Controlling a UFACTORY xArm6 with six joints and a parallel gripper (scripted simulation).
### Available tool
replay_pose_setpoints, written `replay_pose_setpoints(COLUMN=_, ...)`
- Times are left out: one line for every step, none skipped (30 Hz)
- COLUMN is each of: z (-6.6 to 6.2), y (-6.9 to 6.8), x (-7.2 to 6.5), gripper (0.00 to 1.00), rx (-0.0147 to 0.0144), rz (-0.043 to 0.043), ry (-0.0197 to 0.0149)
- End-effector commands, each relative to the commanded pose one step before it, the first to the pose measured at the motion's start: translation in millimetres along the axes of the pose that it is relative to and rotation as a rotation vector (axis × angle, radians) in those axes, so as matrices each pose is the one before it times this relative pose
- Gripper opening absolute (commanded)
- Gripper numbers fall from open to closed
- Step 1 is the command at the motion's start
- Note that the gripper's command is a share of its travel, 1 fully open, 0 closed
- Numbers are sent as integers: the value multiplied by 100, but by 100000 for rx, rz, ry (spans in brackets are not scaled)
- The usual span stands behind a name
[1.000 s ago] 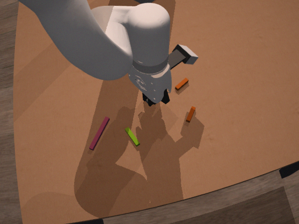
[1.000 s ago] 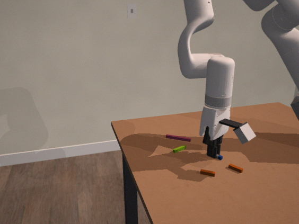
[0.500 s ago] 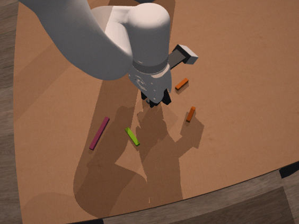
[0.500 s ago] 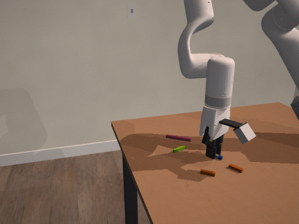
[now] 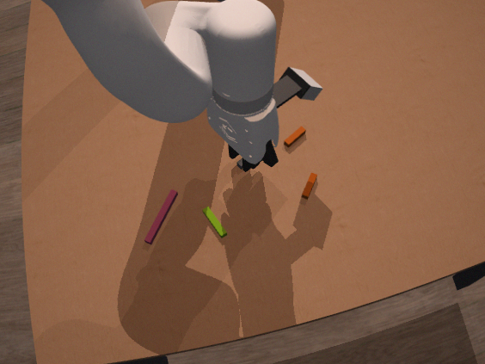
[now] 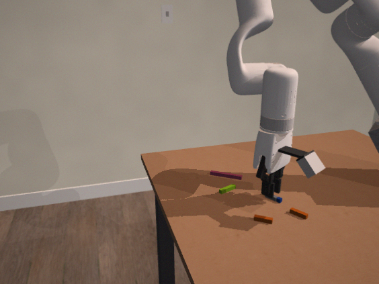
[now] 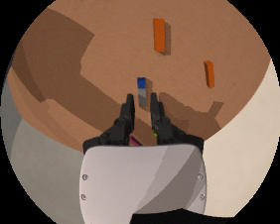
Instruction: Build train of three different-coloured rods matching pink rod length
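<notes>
My gripper (image 5: 241, 163) (image 6: 272, 193) (image 7: 142, 101) is slightly open, its fingertips low on either side of the grey rod (image 5: 239, 163) (image 7: 142, 97), with small spaces beside it in the wrist view. The short blue rod (image 6: 279, 199) (image 7: 141, 82) lies at the grey rod's end, in line with it, with no gap visible; the top view does not show it. The lime rod (image 5: 214, 222) (image 6: 227, 188) lies apart and turned another way. The long pink rod (image 5: 161, 217) (image 6: 226, 174) lies flat beyond the lime rod. The fingers partly hide the grey rod.
Two orange rods lie apart from the others: one (image 5: 295, 136) (image 6: 298, 213) near the wrist camera's mount, the other (image 5: 310, 185) (image 6: 263, 219) farther towards the front in the top view. The table's edge (image 5: 357, 307) runs below them.
</notes>
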State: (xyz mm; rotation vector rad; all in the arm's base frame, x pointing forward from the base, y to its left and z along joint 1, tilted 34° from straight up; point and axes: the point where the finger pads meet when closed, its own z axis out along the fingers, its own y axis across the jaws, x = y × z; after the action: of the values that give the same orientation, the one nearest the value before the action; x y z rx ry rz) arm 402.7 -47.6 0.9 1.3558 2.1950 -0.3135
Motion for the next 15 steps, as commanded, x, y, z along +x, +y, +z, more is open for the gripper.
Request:
replay_pose_setpoints(z=-1519, y=102, x=-46, gripper=24, rx=-188, rz=28, ry=-34)
replay_pose_setpoints(z=-512, y=0, x=0, gripper=24, rx=0, rz=0, ry=0)
replay_pose_setpoints(z=-533, y=0, x=0, gripper=24, rx=0, rz=0, ry=-1)
replay_pose_setpoints(z=-546, y=0, x=0, gripper=24, rx=0, rz=0, ry=-1)
replay_pose_setpoints(z=-549, y=0, x=0, gripper=24, rx=0, rz=0, ry=-1)
replay_pose_setpoints(z=-543, y=0, x=0, gripper=24, rx=0, rz=0, ry=-1)
replay_pose_setpoints(z=0, y=0, x=0, gripper=24, rx=0, rz=0, ry=0)
replay_pose_setpoints(z=0, y=0, x=0, gripper=24, rx=0, rz=0, ry=0)
replay_pose_setpoints(z=-530, y=0, x=0, gripper=24, rx=0, rz=0, ry=0)
replay_pose_setpoints(z=-509, y=0, x=0, gripper=24, rx=0, rz=0, ry=0)
replay_pose_setpoints(z=-480, y=0, x=0, gripper=24, rx=0, rz=0, ry=0)
replay_pose_setpoints(z=-444, y=0, x=0, gripper=24, rx=0, rz=0, ry=0)
replay_pose_setpoints(z=-403, y=-1, x=1, gripper=24, rx=0, rz=0, ry=2)
replay_pose_setpoints(z=-356, y=0, x=0, gripper=24, rx=0, rz=0, ry=1)
replay_pose_setpoints(z=-305, y=1, x=-1, gripper=24, rx=0, rz=1, ry=-4)
